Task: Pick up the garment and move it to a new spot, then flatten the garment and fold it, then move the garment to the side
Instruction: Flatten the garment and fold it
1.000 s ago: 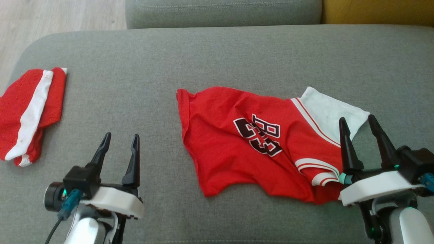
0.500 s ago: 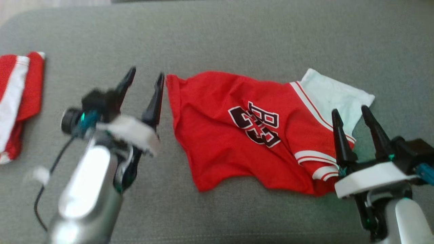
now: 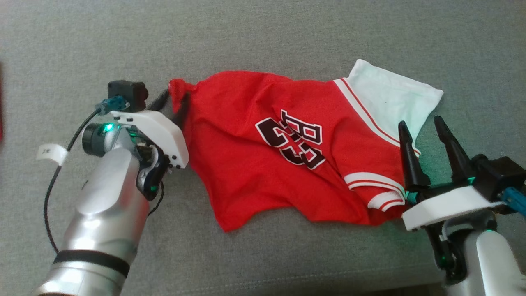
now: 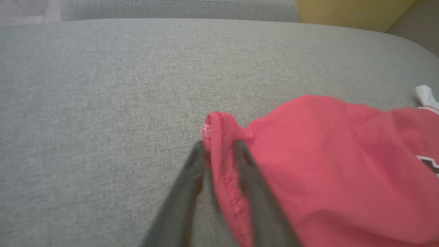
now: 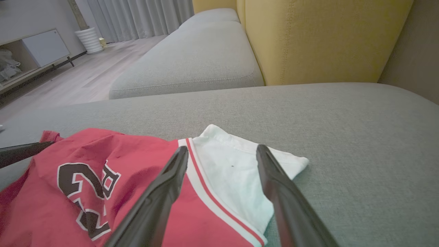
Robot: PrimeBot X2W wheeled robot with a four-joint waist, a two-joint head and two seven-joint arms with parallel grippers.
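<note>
- Lying rumpled: red shirt (image 3: pixel 246 172), white sleeve (image 3: pixel 390 98) at 2 o'clock.
- Black "23" (image 3: pixel 294 144) centred.
- Astride its 9 o'clock hem (image 4: pixel 223 171), left tool (image 3: pixel 177 95) spread; right tool (image 3: pixel 419 121) spread.

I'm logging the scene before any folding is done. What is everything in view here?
jersey: one, red with a white sleeve and a dark number, rumpled on the near cushion.
near cushion: one, grey, under the jersey.
far cushion: one, grey, beyond it.
backrest: one, yellow, behind the cushions.
pot: one, white, far off on the floor.
left gripper: one, dark fingers, astride the jersey's hem corner.
right gripper: one, dark fingers, open by the white sleeve.
</note>
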